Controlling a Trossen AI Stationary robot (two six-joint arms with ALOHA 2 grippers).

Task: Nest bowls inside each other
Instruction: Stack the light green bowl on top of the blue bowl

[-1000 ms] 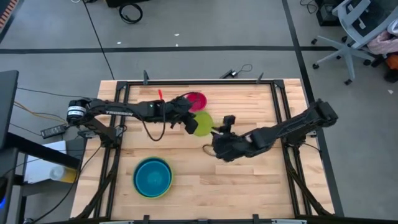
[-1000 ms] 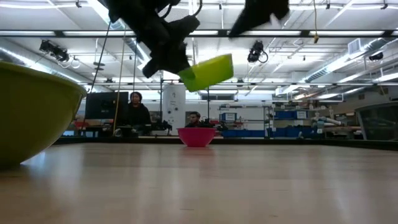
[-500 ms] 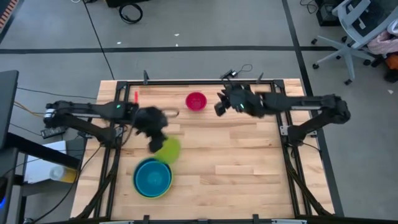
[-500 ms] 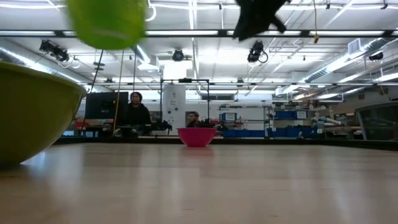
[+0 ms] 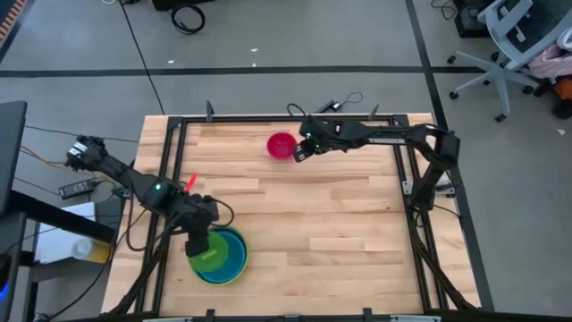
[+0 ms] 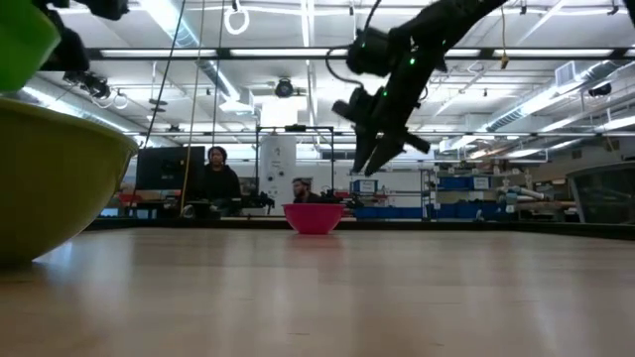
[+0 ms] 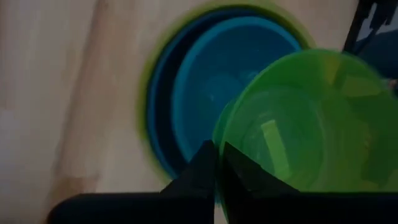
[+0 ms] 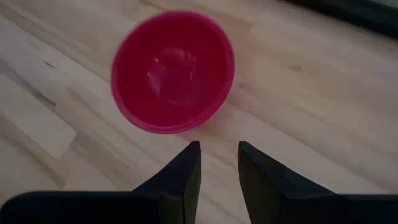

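Near the table's left front, a stack of bowls stands: a large yellow-green bowl [image 5: 239, 271] with a blue one [image 7: 163, 118] and a light blue one [image 7: 211, 81] inside it. Above the stack hangs a small lime green bowl [image 5: 211, 258], with my left gripper [image 7: 217, 149] shut on it. At the far middle a small magenta bowl [image 5: 281, 145] rests on its base. My right gripper [image 8: 217, 163] stands open just right of it and above the table, fingers slanting down, nothing between them. My left gripper pinches the lime green bowl's rim [image 7: 219, 140], one finger inside the bowl and one outside. The fingers come from above, slanting down. The bowl hangs mouth up, above the stack [image 6: 20, 45]; whether it touches the light blue bowl I cannot tell.
Black frame rails [image 5: 268, 119] run along the table's far edge and both sides. The wooden top [image 5: 357, 233] between the stack and the magenta bowl is bare. People sit at desks in the room beyond the far edge [image 6: 216, 174].
My left gripper has carried the lime green bowl from beside the magenta bowl toward the table's near left, over the stack, tipping more steeply downward. My right gripper has swung from mid-table toward the far edge, rolled its wrist, and come down beside the magenta bowl.
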